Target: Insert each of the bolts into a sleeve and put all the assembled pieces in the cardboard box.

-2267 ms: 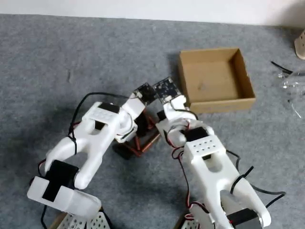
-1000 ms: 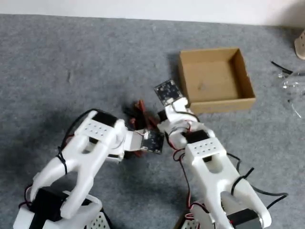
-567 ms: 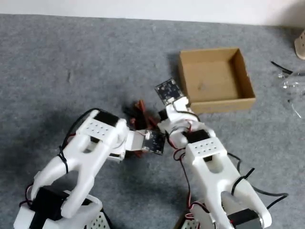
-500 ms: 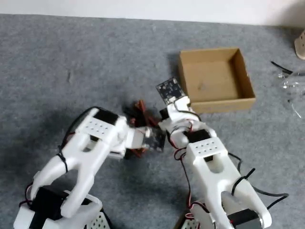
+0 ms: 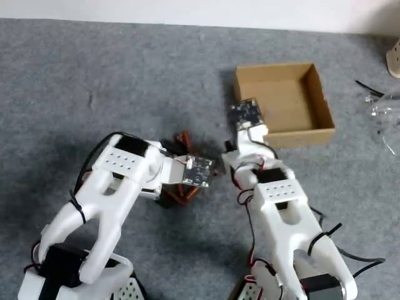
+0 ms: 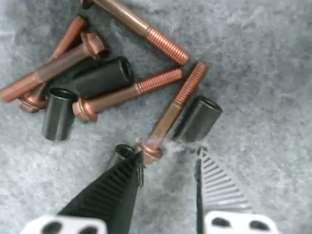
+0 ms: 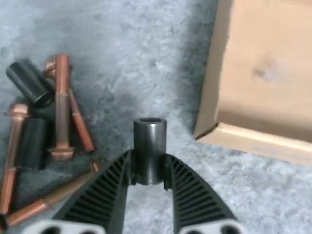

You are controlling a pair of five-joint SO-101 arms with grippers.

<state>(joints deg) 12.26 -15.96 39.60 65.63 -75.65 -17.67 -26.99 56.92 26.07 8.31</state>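
Observation:
Several copper bolts (image 6: 163,114) and black sleeves (image 6: 103,77) lie in a loose pile on the grey carpet. My left gripper (image 6: 168,157) hangs open just over the pile. One bolt's flanged head (image 6: 151,153) lies between its fingers, with a sleeve (image 6: 197,118) right beside that bolt. My right gripper (image 7: 148,157) is shut on an upright black sleeve (image 7: 149,141), held above the carpet close to the front left corner of the cardboard box (image 7: 263,73). More bolts (image 7: 61,107) and sleeves (image 7: 29,80) lie off to its side. From above, the pile (image 5: 182,140) is partly hidden under the left arm (image 5: 128,169).
The cardboard box (image 5: 315,100) stands open with nothing visible inside, just beyond the right arm (image 5: 278,194). Thin wires and clear bits (image 5: 378,100) lie at the far right. Bare carpet stretches to the left and behind the pile.
The right arm has swung away from the pile toward the box's near left corner with the sleeve. The left arm's wrist has shifted slightly over the pile.

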